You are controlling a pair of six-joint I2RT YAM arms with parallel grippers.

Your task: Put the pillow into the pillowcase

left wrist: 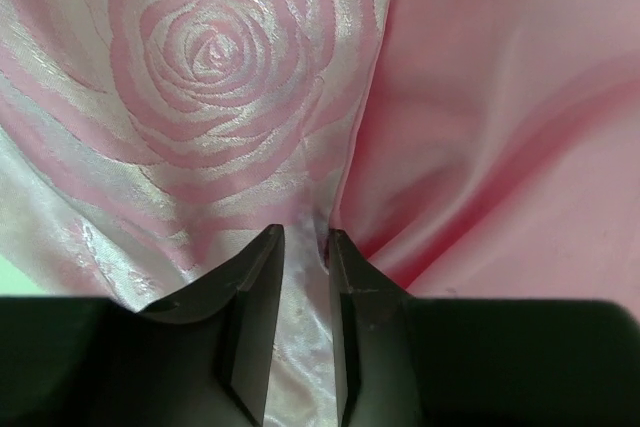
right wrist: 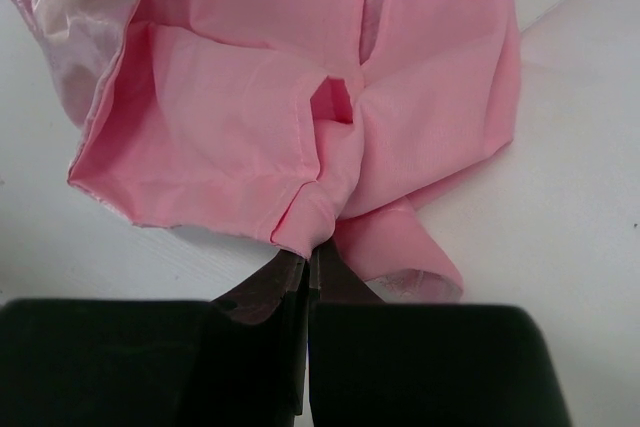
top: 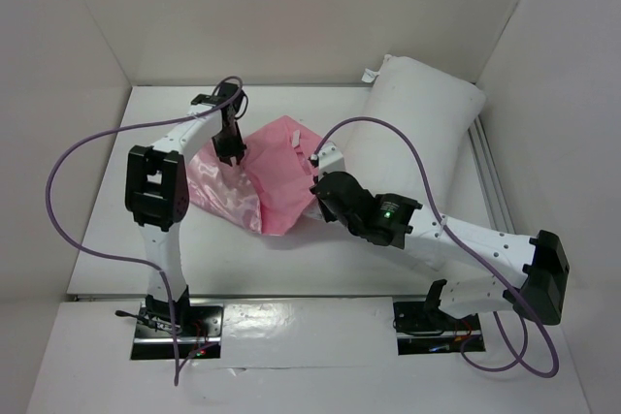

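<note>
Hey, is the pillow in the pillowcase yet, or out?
Out. The white pillow lies bare on the table, beside the crumpled pink pillowcase.

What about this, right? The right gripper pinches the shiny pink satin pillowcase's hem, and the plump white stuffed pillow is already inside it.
No: the top external view shows the plump white stuffed pillow lying outside, beside the shiny pink satin pillowcase. The right gripper does pinch the hem.
</note>
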